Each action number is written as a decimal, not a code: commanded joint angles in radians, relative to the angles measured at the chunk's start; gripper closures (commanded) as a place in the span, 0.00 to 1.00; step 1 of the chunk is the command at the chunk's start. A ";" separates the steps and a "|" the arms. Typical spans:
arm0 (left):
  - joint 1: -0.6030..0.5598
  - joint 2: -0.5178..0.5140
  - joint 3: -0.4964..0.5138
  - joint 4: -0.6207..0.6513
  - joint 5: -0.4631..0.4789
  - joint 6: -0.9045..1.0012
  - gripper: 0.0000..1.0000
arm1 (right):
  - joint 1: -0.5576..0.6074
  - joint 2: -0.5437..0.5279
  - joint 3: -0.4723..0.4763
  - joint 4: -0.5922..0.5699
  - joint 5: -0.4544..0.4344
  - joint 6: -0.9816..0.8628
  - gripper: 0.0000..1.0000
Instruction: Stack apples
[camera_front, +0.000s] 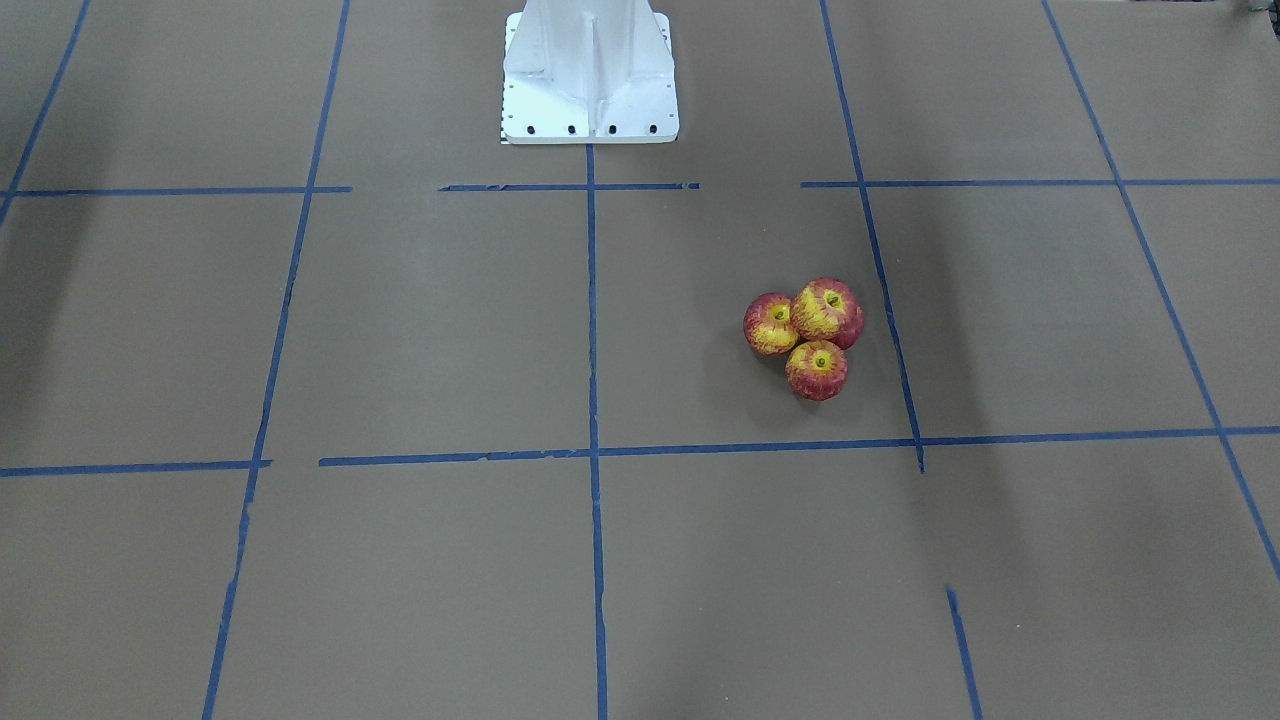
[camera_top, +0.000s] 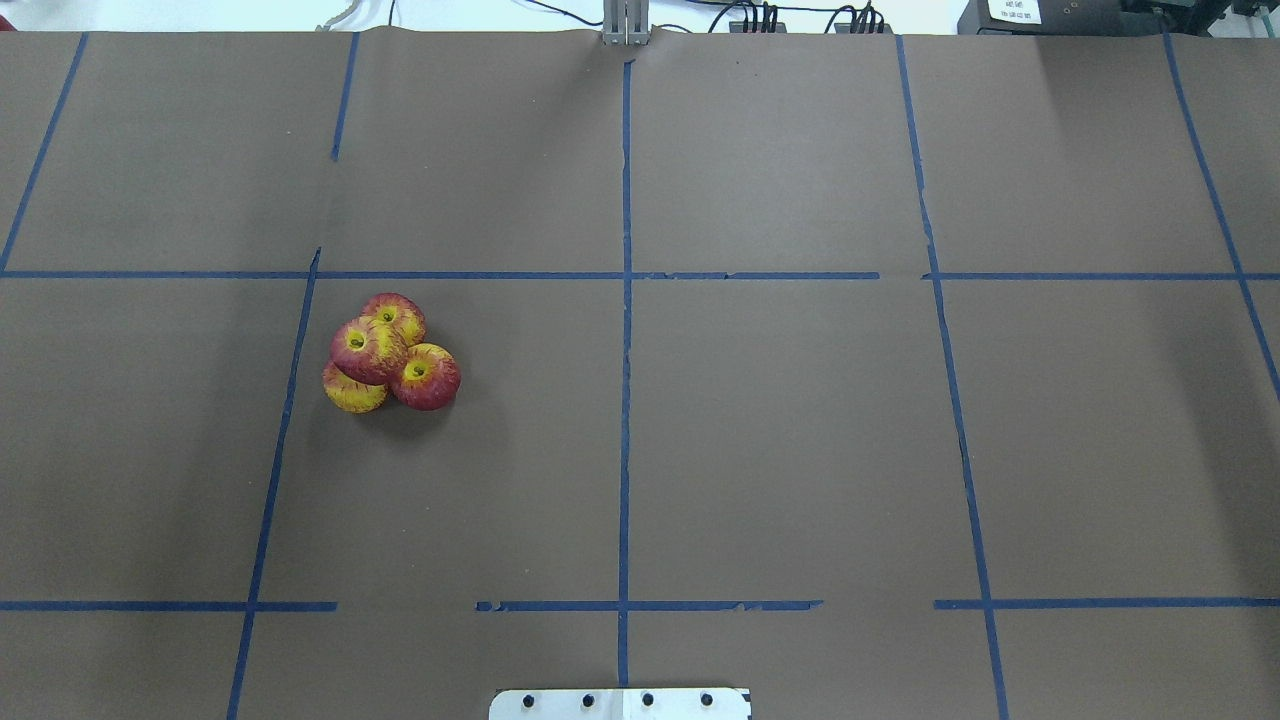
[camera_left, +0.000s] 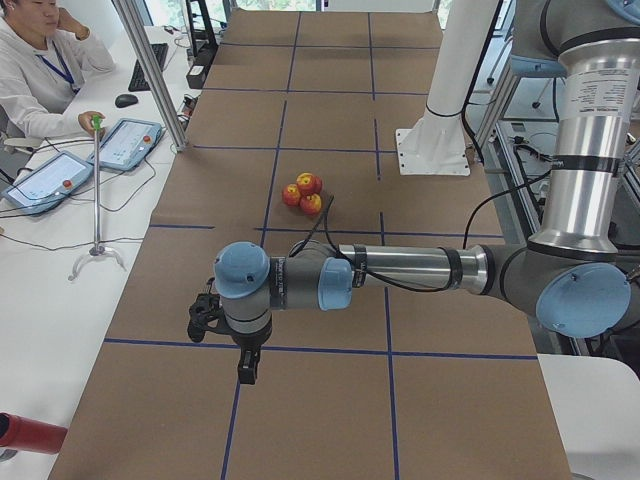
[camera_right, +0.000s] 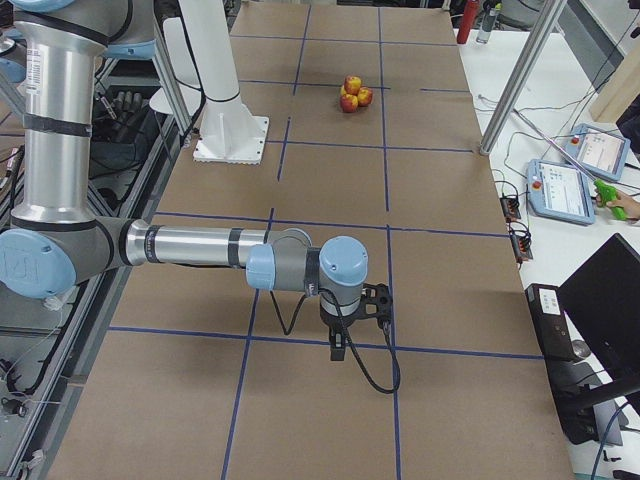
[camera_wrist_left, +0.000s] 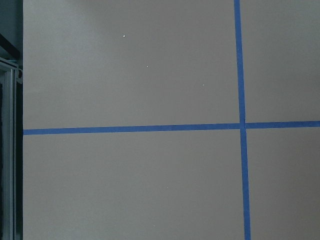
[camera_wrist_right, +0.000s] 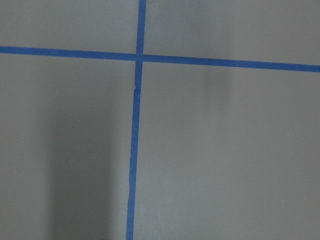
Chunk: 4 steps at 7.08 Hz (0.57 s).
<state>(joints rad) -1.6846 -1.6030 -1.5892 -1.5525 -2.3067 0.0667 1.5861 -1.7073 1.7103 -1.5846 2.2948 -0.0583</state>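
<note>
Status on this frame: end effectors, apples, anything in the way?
Left end effector and right end effector out at the table ends, open or shut unreadable. Apples stacked, one atop three. No obstruction seen by the pile.

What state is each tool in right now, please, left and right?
Left tool: cannot be told; only a side view shows it.
Right tool: cannot be told, for the same reason.
</note>
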 joint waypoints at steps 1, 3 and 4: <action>0.020 0.080 -0.113 0.003 -0.023 -0.024 0.00 | 0.000 0.000 0.000 0.000 0.000 0.000 0.00; 0.028 0.094 -0.098 -0.008 -0.013 -0.018 0.00 | 0.000 0.000 0.000 0.000 0.000 0.000 0.00; 0.026 0.089 -0.107 -0.008 -0.019 -0.019 0.00 | 0.000 0.000 0.000 0.000 0.000 0.000 0.00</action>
<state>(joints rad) -1.6587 -1.5132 -1.6899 -1.5591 -2.3231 0.0479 1.5861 -1.7073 1.7104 -1.5846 2.2948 -0.0583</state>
